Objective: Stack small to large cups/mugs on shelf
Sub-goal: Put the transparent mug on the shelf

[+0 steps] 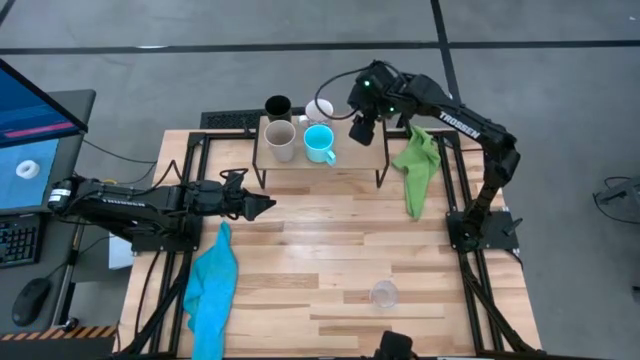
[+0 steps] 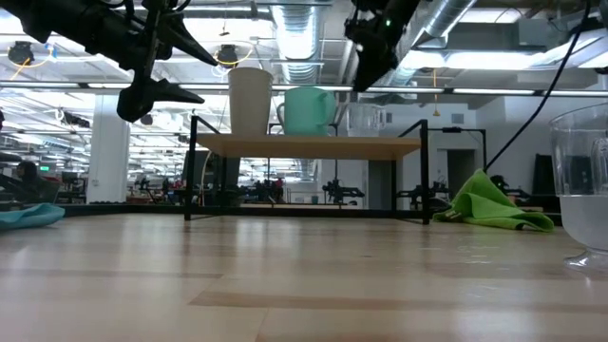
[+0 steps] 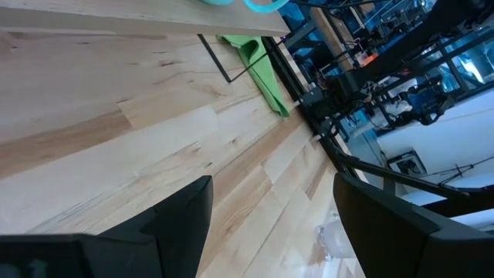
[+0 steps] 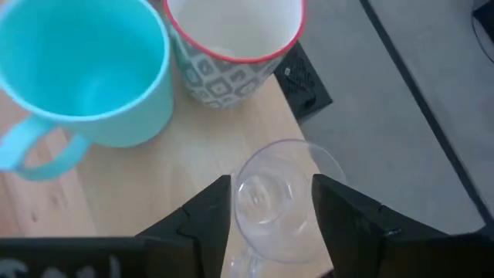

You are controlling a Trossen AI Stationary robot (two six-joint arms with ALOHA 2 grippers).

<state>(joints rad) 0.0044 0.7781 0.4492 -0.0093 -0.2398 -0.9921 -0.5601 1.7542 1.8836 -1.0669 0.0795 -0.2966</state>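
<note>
The shelf (image 1: 345, 160) stands at the far middle of the table (image 1: 330, 270); on it, from left to right, sit a black tumbler (image 1: 278, 106) at the far left corner, a beige-grey cup (image 1: 280, 140) just nearer, a cyan handled mug (image 1: 319, 143) beside that, and a white patterned mug (image 1: 320, 109) with a red rim behind the cyan one; the right gripper (image 1: 362, 128) hangs over the shelf's right part, its fingers (image 4: 202, 220) spread on either side of a clear glass (image 4: 279, 197) standing on the board beside the white mug, whether they touch it I cannot tell; the left gripper (image 1: 262, 205) hovers above the table's left middle, wide open and holding nothing; a second clear glass (image 1: 383, 294) stands alone near the table's near edge; a green cloth (image 1: 418, 170) lies right of the shelf, a blue cloth (image 1: 212, 290) at the near left.
</note>
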